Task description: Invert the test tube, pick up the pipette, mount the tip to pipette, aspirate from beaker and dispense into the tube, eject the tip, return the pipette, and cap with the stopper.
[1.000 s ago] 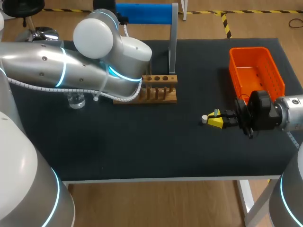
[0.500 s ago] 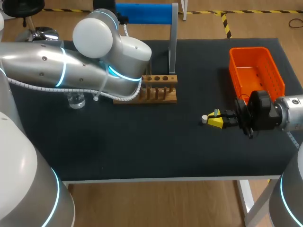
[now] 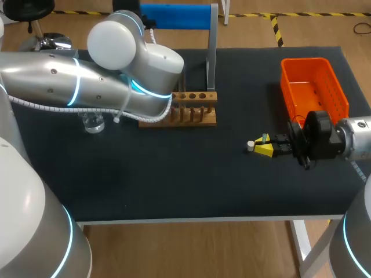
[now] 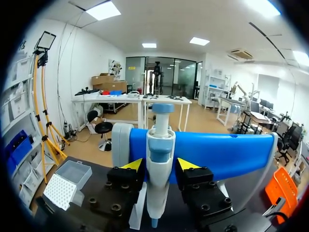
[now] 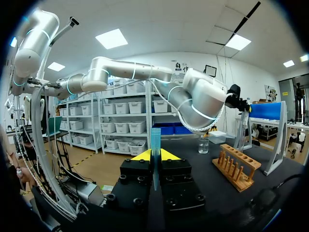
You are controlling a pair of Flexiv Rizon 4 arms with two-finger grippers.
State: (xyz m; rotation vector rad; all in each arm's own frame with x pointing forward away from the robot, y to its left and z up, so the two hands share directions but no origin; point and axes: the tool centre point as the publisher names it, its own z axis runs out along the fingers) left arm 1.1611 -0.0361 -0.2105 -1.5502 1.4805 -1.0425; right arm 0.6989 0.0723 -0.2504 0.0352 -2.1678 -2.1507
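In the left wrist view a white and blue pipette (image 4: 160,140) stands upright between the yellow tips of my left gripper (image 4: 160,165), which press on it from both sides in front of the blue stand (image 4: 227,152). In the head view that gripper is hidden behind my left arm (image 3: 116,75). At the table's right, my right gripper (image 3: 262,148) (image 5: 154,155) is shut on a clear test tube (image 5: 155,140) (image 3: 265,138) held upright. A small white stopper (image 3: 250,146) lies just ahead of its fingertips.
A wooden tube rack (image 3: 194,108) (image 5: 235,166) stands mid-table, a glass beaker (image 3: 93,123) (image 5: 203,144) to its left under my left arm. An orange basket (image 3: 313,87) sits at the back right. A white tip box (image 4: 65,186) is beside the stand.
My left arm's upper joint has shifted very slightly to the left. The right arm and the tube have not moved.
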